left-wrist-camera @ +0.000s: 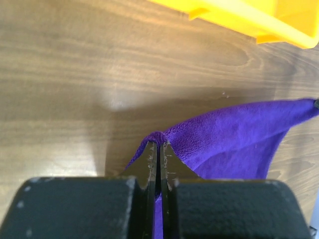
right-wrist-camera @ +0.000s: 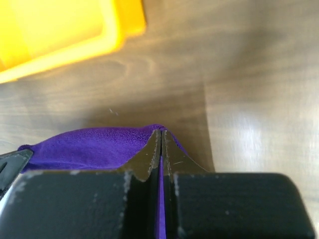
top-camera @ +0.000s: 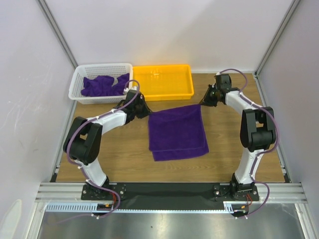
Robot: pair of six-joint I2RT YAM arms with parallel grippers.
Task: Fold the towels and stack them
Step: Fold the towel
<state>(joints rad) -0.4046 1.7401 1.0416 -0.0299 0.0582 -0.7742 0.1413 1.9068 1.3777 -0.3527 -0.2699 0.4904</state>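
A deep purple towel point(top-camera: 177, 131) lies folded over on the wooden table, its far edge lifted between my two grippers. My left gripper point(top-camera: 145, 110) is shut on the towel's far left corner point(left-wrist-camera: 158, 136), the cloth pinched between its fingertips. My right gripper point(top-camera: 203, 101) is shut on the far right corner point(right-wrist-camera: 160, 128). Purple fabric point(right-wrist-camera: 89, 147) stretches leftward from that grip. More purple towels point(top-camera: 103, 84) lie crumpled in the white basket point(top-camera: 79, 79).
A yellow tray point(top-camera: 189, 82) stands at the back centre, just beyond the held edge, seen also as the yellow tray point(left-wrist-camera: 259, 20) and yellow tray point(right-wrist-camera: 60, 30) in the wrist views. White walls close in the table point(top-camera: 124, 159) on three sides.
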